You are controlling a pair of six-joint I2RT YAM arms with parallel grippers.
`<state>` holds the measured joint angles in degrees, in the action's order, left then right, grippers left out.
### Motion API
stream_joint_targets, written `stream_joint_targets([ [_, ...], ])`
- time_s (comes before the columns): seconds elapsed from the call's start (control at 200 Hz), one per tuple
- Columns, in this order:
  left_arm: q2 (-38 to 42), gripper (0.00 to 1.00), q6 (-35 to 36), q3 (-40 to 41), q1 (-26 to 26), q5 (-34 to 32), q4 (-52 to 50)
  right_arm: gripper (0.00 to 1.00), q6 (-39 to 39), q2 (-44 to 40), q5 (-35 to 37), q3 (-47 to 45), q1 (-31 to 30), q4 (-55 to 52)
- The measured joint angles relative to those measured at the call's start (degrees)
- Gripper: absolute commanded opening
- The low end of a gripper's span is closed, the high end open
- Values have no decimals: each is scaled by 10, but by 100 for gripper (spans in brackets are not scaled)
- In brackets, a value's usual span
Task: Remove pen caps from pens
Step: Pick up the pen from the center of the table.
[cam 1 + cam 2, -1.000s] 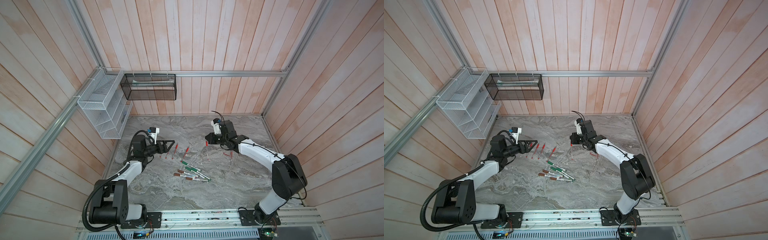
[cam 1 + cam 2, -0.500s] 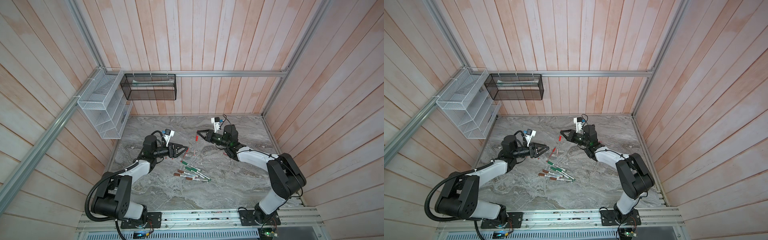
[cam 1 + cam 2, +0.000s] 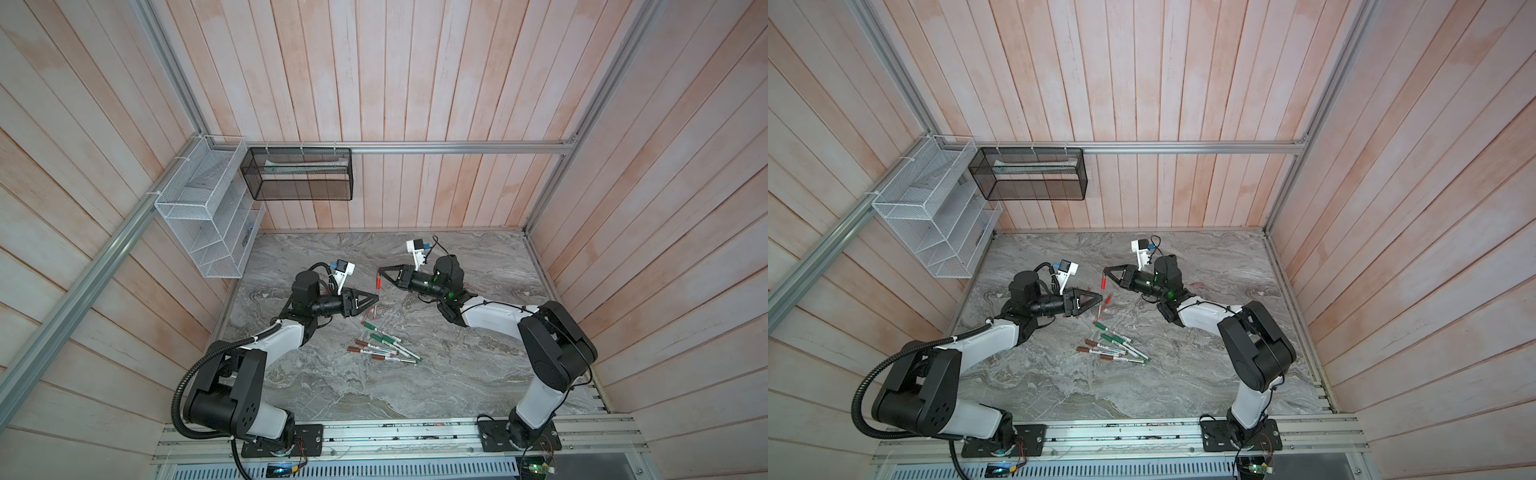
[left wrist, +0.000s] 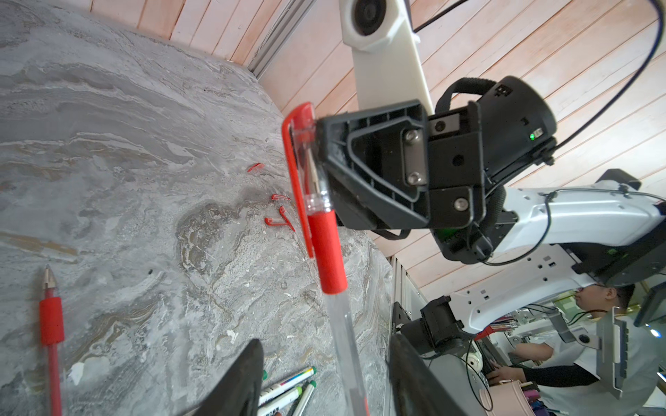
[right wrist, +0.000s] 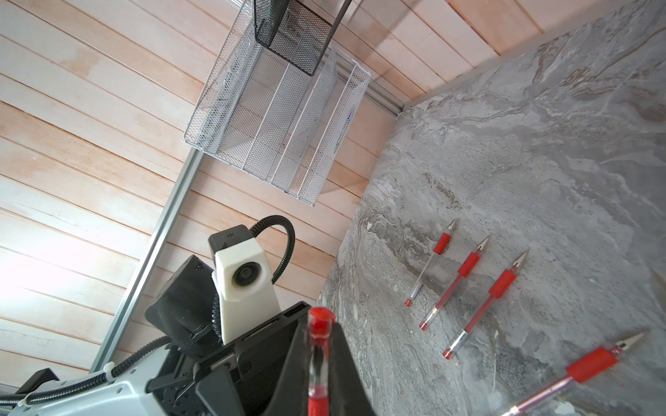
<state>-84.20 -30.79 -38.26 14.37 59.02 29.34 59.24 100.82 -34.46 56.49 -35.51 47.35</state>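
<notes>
— Right gripper [image 3: 381, 270] first: what does it have?
— It pinches the red pen [image 4: 326, 252] by the capped end. Its jaws are pressed onto the cap [image 4: 310, 169], the clear sleeve with the long red clip. The pen hangs down from them in the air above the marble table [image 3: 457, 374].
— Is the cap on?
— Yes, seated right down to the red grip sleeve.
— And the left gripper [image 3: 375, 297]?
— It points toward the right one, tip near tip in both top views. Its jaws stand spread, one on either side of the pen's clear barrel. From the left wrist camera a gap shows between the barrel and each of the fingers [image 4: 245, 374], so they are around the pen, not touching it.
— Where are the other pens?
— Four uncapped red pens [image 5: 468, 264] lie side by side on the marble, metal tips bare, close by the left gripper.
— Their caps?
— Several loose red caps [image 4: 275, 222] lie scattered on the table beside the right arm, apart from those pens.
— The markers [image 3: 382, 338]?
— In a loose pile nearer the robot's base than both grippers, white barrels crossing each other, green and brown caps on them.
</notes>
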Motion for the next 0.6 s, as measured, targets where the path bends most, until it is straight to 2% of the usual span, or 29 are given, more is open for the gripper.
stream_joint_targets([
  [0.09, 0, 49, 0, 0, 0, -3, 0, 3, 6, 7, 0, 5, -7, 11],
  [0.18, 0, 38, 2, -1, 0, -8, -2, 3, 9, 16, 0, 12, -16, 19],
  [0.37, 0, 7, 9, -4, 1, -14, -12, 3, 12, 33, -2, 20, -23, 28],
  [0.46, 1, 4, 16, -7, -1, -26, -28, 11, 5, 31, 0, 20, -23, 27],
  [0.6, 1, 4, 43, -10, 0, -40, -52, 24, -8, 26, 2, 20, -23, 9],
])
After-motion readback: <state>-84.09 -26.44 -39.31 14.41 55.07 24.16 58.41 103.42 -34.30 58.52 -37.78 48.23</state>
